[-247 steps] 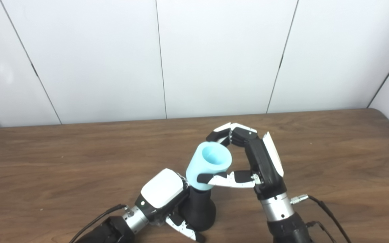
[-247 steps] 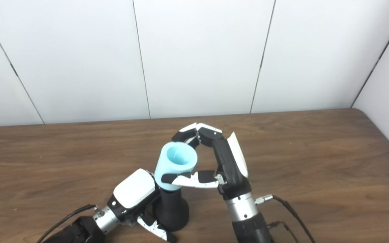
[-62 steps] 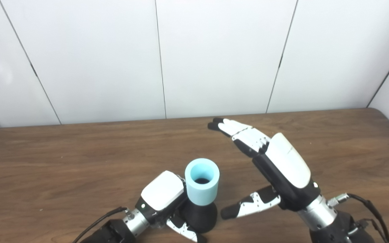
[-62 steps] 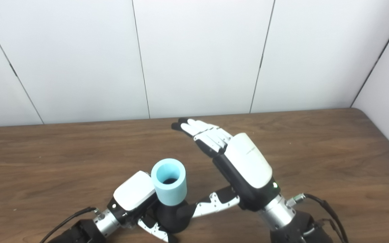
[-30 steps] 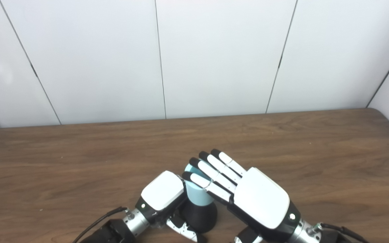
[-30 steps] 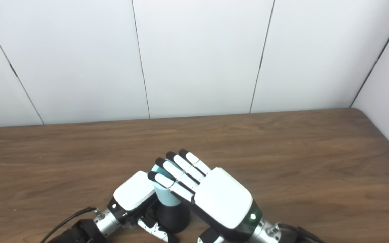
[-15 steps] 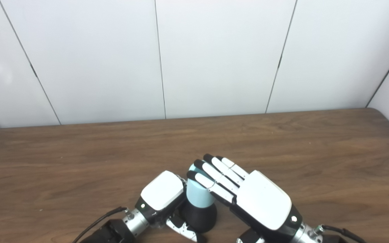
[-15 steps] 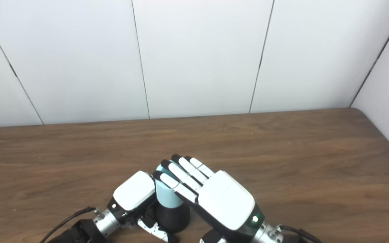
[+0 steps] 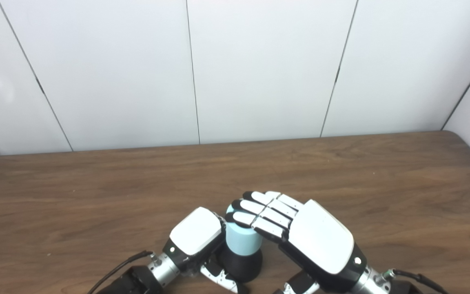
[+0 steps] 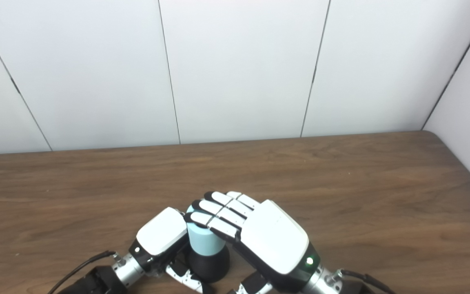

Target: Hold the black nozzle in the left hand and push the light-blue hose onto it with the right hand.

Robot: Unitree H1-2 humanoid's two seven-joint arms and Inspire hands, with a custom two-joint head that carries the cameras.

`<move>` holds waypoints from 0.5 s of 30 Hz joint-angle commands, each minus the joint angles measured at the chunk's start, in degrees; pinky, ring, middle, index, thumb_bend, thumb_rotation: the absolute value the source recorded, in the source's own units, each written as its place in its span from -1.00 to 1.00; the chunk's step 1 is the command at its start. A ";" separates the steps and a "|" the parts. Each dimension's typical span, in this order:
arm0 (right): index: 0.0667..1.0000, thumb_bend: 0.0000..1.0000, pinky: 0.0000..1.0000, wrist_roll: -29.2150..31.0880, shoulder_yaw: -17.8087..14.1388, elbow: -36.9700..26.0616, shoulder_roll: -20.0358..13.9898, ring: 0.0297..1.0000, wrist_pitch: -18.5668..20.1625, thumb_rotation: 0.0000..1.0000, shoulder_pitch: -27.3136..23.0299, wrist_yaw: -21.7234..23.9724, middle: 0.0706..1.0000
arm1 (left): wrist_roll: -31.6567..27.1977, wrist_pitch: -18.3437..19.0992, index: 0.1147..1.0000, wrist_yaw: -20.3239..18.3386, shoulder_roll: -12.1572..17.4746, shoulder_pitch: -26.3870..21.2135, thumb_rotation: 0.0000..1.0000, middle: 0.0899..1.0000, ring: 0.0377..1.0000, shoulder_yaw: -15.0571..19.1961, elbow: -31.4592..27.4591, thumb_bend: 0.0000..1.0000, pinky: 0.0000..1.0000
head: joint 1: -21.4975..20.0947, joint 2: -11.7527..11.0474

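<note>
Near edge of the wooden table (image 9: 96, 196), centre-left. Black nozzle (image 9: 241, 263) stands upright on its flared base, narrow end up. Light-blue hose (image 9: 241, 241), a short thick sleeve, sits over the nozzle's upper part; only the flared black base shows beneath it.

Left hand (image 9: 196, 234): comes in low from the bottom left, white back plate up, pressed against the left side of the nozzle and hose. Thumb (image 9: 218, 279) wraps round the front of the black base; the other fingers go behind and are hidden. Closed around the nozzle.

Right hand (image 10: 259, 232): palm down, lying flat across the top of the hose. Fingers (image 10: 214, 214) held side by side, bent slightly downward at the tips, covering the hose's open end; the black fingertips reach just beyond its far-left rim. It grips nothing; it rests on the sleeve's top. Thumb is tucked below the palm and mostly out of sight. Green light shows on the wrist.

White panelled wall (image 9: 259, 69) behind the table.
</note>
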 commanded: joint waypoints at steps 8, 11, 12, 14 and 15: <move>0.54 0.68 0.61 -1.11 1.67 1.05 -2.15 0.70 -0.93 0.68 1.43 3.32 0.66 | 4.09 -1.09 -0.12 -8.45 1.48 5.40 -1.00 -0.34 -0.52 -4.58 3.35 0.03 -0.50 | -0.10 -0.02; 0.61 0.65 0.65 -1.91 1.54 1.28 -1.75 0.76 -1.04 0.70 1.42 2.29 0.72 | 4.38 -1.23 -0.15 -7.88 1.36 5.31 -1.00 -0.26 -0.55 -4.64 3.86 0.04 -0.52 | -0.14 -0.27; 0.65 0.64 0.68 -2.19 1.53 1.34 -1.65 0.82 -1.04 0.71 1.40 2.05 0.77 | 4.52 -1.23 -0.14 -7.76 1.35 5.27 -1.00 -0.31 -0.55 -4.69 3.98 0.03 -0.51 | -0.14 -0.27; 0.69 0.63 0.72 -2.77 1.58 1.48 -1.42 0.86 -0.84 0.72 1.32 1.94 0.81 | 4.57 -1.22 -0.12 -7.91 1.34 5.18 -1.00 -0.33 -0.51 -4.78 4.12 0.03 -0.48 | -0.14 -0.27; 0.72 0.62 0.76 -2.91 1.63 1.50 -1.37 0.89 -0.66 0.73 1.31 2.11 0.85 | 4.47 -1.22 -0.11 -8.06 1.33 5.16 -1.00 -0.32 -0.48 -4.78 4.12 0.03 -0.46 | -0.13 -0.25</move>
